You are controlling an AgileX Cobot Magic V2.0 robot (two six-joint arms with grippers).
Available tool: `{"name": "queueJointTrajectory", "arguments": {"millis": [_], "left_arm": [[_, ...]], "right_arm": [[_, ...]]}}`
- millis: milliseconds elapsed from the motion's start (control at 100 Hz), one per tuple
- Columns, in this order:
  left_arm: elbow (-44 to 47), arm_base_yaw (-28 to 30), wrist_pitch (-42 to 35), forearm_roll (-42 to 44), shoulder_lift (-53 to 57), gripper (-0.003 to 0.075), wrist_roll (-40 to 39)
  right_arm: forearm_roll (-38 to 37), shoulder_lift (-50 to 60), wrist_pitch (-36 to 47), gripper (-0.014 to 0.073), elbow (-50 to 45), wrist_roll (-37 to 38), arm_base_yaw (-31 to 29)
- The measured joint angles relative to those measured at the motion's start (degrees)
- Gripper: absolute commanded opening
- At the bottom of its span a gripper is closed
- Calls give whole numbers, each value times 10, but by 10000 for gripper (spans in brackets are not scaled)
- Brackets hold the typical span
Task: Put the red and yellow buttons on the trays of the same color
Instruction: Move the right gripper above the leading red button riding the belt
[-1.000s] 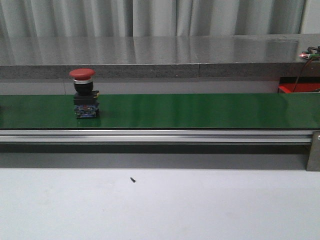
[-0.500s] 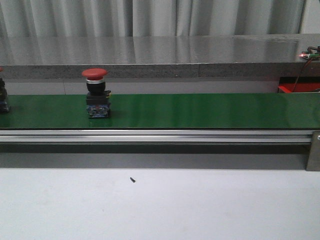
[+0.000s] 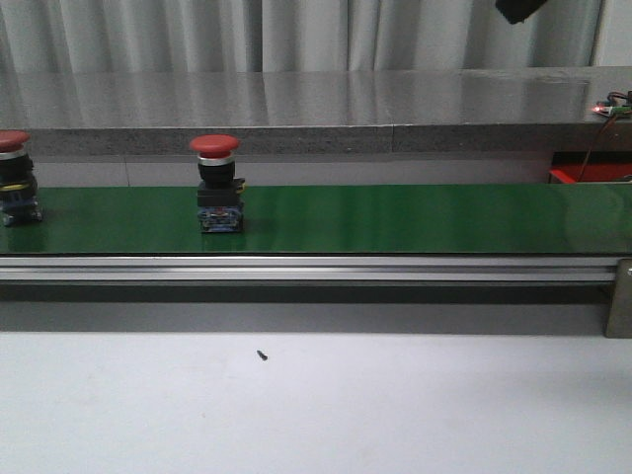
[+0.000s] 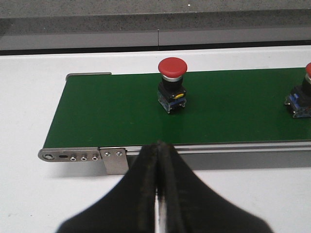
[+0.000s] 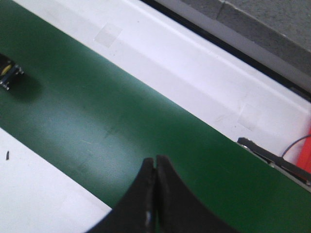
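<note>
Two red buttons ride upright on the green belt (image 3: 395, 219). One red button (image 3: 217, 184) stands left of centre, and its black base just shows (image 5: 7, 73) in the right wrist view. A second red button (image 3: 16, 178) is at the left edge of the front view and at the right edge of the left wrist view. My left gripper (image 4: 158, 145) is shut and empty, short of the belt's near rail. My right gripper (image 5: 155, 162) is shut and empty above the belt, well right of the first button. No yellow button or tray is in view.
A metal rail (image 3: 296, 269) runs along the belt's near side, with a bracket (image 3: 619, 311) at its right end. A grey stone ledge (image 3: 316, 109) lies behind the belt. A small dark screw (image 3: 263, 355) lies on the white table. A dark arm part (image 3: 518, 8) hangs at top right.
The first red button has travelled right along the belt. A second red button has come further into view at the left edge. A dark arm part has appeared at top right.
</note>
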State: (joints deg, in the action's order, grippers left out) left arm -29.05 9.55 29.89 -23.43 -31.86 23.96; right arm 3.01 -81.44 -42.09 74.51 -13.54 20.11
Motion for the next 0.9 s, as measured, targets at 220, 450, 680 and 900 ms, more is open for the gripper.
{"name": "queueJointTrajectory", "arguments": {"millis": [220,450,680,900], "left_arm": [[0,0,0,0,0,-20,0],[0,0,-1,0,0,-20,0],[0,0,-1,0,0,-20,0],[0,0,-1,0,0,-20,0]], "right_arm": [[35,-75,-80,385,98,-126,15],[146,-134,-109,444,157,-315,15],[241,-190,-150,441,203,-442,15],[255,-235,-180,441,216,-488,15]]}}
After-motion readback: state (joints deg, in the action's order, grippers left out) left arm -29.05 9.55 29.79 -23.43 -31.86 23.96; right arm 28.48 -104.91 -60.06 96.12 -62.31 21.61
